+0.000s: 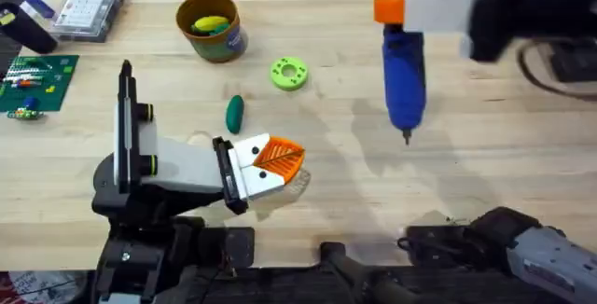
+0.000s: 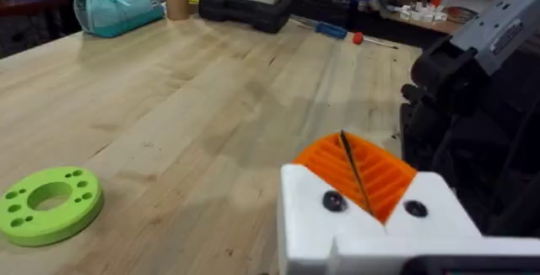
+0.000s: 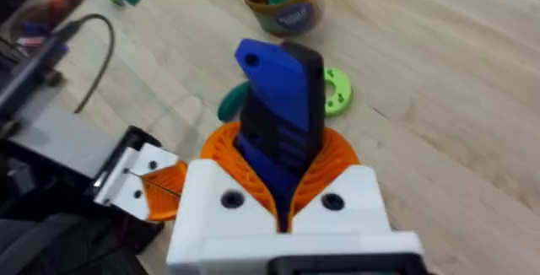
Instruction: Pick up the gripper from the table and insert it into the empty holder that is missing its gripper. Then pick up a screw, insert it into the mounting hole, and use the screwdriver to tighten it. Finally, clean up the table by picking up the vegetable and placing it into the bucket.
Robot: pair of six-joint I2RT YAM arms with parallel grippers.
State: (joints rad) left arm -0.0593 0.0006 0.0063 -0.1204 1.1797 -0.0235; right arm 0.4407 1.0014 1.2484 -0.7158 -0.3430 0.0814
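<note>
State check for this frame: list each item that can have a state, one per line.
screwdriver: held off the table by the right gripper, bit pointing down.
left gripper: shut, empty.
holder: orange finger fitted at its end plate.
vegetable: lying on the table, not yet in the bucket.
bucket: upright, yellow item inside.

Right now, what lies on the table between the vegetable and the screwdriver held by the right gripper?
In the overhead view, the bright green ring-shaped disc lies roughly between the vegetable and the screwdriver; the rest is bare table.
</note>
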